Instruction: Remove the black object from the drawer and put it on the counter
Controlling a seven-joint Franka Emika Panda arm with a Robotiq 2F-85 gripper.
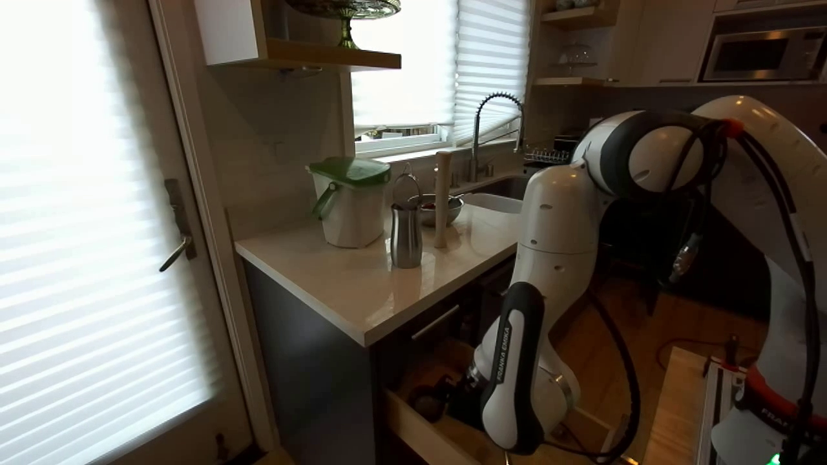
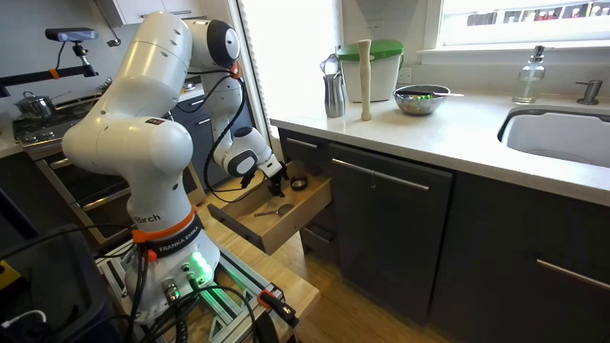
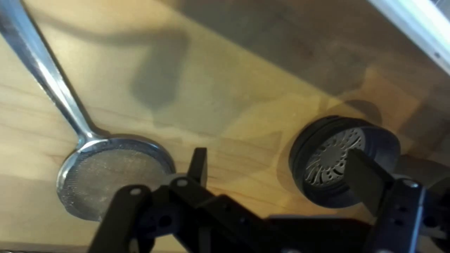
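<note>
The black object (image 3: pixel 327 158) sits on the wooden floor of the pulled-out drawer (image 2: pixel 298 221), its round dark rim framing a slotted metal disc. Near it is the pincer (image 3: pixel 277 156), jaws spread wide, with light wood showing between the tips. In the wrist view one finger (image 3: pixel 365 179) overlaps the black object; whether the two touch, I cannot tell. The opposite fingertip shows between the black object and a metal strainer (image 3: pixel 112 175), which lies in the same drawer with its handle angled to the upper left corner of that view.

The white arm (image 1: pixel 559 226) is bent, its wrist low at the drawer, below the worktop (image 1: pixel 342 284). A dark cabinet front (image 2: pixel 391 238) stands beside the drawer.

In both exterior views the worktop bears a white bin (image 1: pixel 352 219) with a green lid (image 1: pixel 352 169), a tall metal cup (image 1: pixel 406 239), an upright wooden rod (image 2: pixel 365 78) near the cup, and a metal bowl (image 2: pixel 421 104) with a dark-handled utensil (image 2: pixel 415 93) across it. Farther along are a soap dispenser (image 2: pixel 531 78), the sink (image 2: pixel 557 131) and the arched faucet (image 1: pixel 476 139).
</note>
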